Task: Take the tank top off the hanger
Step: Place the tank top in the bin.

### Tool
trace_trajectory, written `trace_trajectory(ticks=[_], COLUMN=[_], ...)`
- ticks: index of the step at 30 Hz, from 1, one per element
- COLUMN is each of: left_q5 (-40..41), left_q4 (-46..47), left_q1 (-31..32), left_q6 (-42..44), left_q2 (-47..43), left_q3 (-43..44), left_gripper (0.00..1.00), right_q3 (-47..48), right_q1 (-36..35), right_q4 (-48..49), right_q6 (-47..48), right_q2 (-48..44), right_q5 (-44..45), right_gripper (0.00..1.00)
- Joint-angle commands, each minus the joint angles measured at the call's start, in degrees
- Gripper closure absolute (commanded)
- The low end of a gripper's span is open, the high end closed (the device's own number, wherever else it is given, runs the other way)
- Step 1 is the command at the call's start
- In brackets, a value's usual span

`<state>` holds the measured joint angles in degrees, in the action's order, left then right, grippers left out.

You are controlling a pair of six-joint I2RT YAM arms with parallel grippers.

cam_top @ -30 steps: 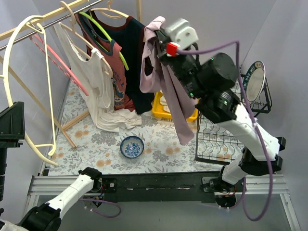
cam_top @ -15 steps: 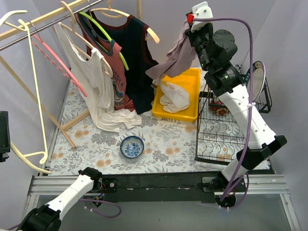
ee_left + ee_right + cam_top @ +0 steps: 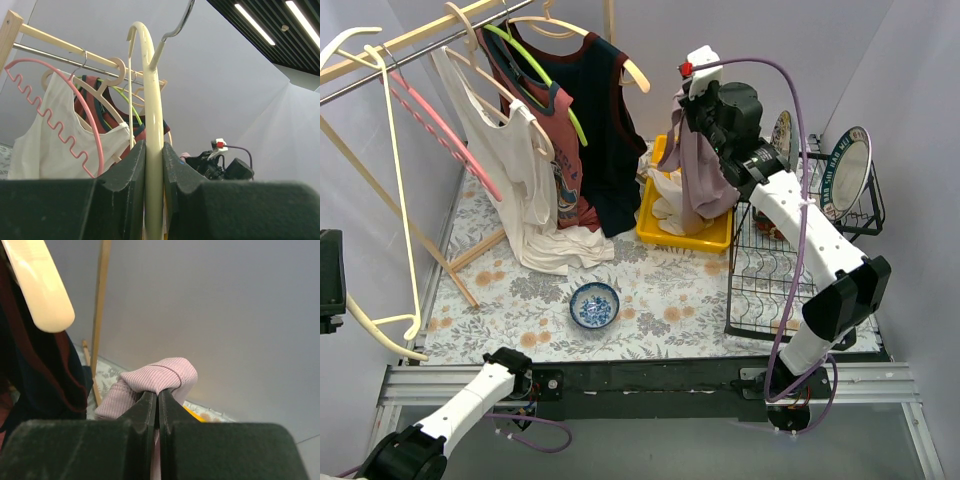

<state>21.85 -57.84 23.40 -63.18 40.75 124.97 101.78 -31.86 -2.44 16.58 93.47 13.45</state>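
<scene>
The pink ribbed tank top [image 3: 702, 182] hangs from my right gripper [image 3: 686, 112] above the yellow bin [image 3: 708, 238]. In the right wrist view the jaws of that gripper [image 3: 158, 395] are shut on a fold of the tank top [image 3: 156, 377]. The bare cream hanger [image 3: 402, 200] stands at the far left, off the rail. In the left wrist view my left gripper [image 3: 153, 146] is shut on the hanger's arm [image 3: 151, 90], with its metal hook pointing up. No cloth is on this hanger.
A wooden rack with a metal rail [image 3: 380, 75] carries a white top [image 3: 510, 160], a dark navy top [image 3: 605, 130], and pink and green hangers. A blue bowl [image 3: 594, 304] sits on the floral mat. White cloth [image 3: 670, 208] lies in the bin. A black wire dish rack [image 3: 770, 275] holds plates.
My right arm has swung back from near the camera and come down, carrying the tank top over the yellow bin. The cream hanger in my left gripper shifted left, then stayed put.
</scene>
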Motion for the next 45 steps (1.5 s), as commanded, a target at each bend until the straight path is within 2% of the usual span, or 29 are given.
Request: trace_trajectory(ticks=[1,6,7,10,12,15,17,19,21,23,24,26,34,39,45], left_q5=[-0.1,0.7,1.0,1.4,1.5,1.9,2.1,2.1,2.1,2.3,2.5,2.8,3.6,7.9,11.8], left_q4=[1.4,1.3,1.3,1.2,1.1,1.2,1.2,1.2,1.0,0.8,0.8,0.8,1.1,-0.9,-5.2], left_q1=[0.2,0.2,0.2,0.5,0.7,0.9,0.9,0.9,0.9,0.9,1.0,1.0,1.1,1.5,1.7], left_q6=[0.7,0.9,1.2,1.6,1.6,1.7,1.7,1.7,1.7,1.8,1.9,1.9,2.4,2.4,1.0], left_q2=[0.6,-0.4,-0.7,-0.9,-0.9,-1.1,-1.1,-1.2,-1.1,-1.2,-1.2,-1.3,-1.0,0.6,1.3], left_q3=[-0.9,-1.4,-1.3,-1.1,-1.0,-1.0,-1.0,-1.0,-0.6,-0.5,-0.3,0.0,-0.5,0.8,0.9], left_gripper=[1.0,1.0,1.0,1.0,1.0,1.0,1.0,1.0,1.0,1.0,1.0,1.0,1.0,1.0,1.0], right_q3=[0.8,0.4,-0.1,-1.1,-1.2,-1.9,-2.6,-1.8,0.2,3.0,3.6,3.9,4.9,6.3,-7.2], right_q1=[0.8,1.9,1.9,1.9,1.9,1.9,1.9,1.9,1.9,1.9,1.9,1.9,1.6,1.5,1.5], right_q4=[5.1,0.1,-3.0,-4.9,-5.6,-7.2,-8.4,-9.9,-14.0,-17.0,-18.6,-19.1,-21.5,-23.9,-12.5], right_q6=[-5.0,-11.3,-12.9,-12.9,-12.8,-13.1,-14.6,-15.7,-16.0,-17.4,-17.7,-18.1,-19.0,-20.4,-21.3], right_q2=[0.6,4.1,5.7,7.8,9.5,11.5,12.5,15.0,17.8,18.9,19.3,18.9,17.1,14.8,11.3], right_q5=[-0.5,8.2,14.2,20.5,20.0,8.9,3.2,2.1,1.9,4.1,4.8,6.6,4.7,1.4,-2.2], right_gripper=[0.99,0.99,0.99,0.99,0.99,0.99,0.94,0.79,0.55,0.47,0.37,0.33,0.36,0.41,0.45])
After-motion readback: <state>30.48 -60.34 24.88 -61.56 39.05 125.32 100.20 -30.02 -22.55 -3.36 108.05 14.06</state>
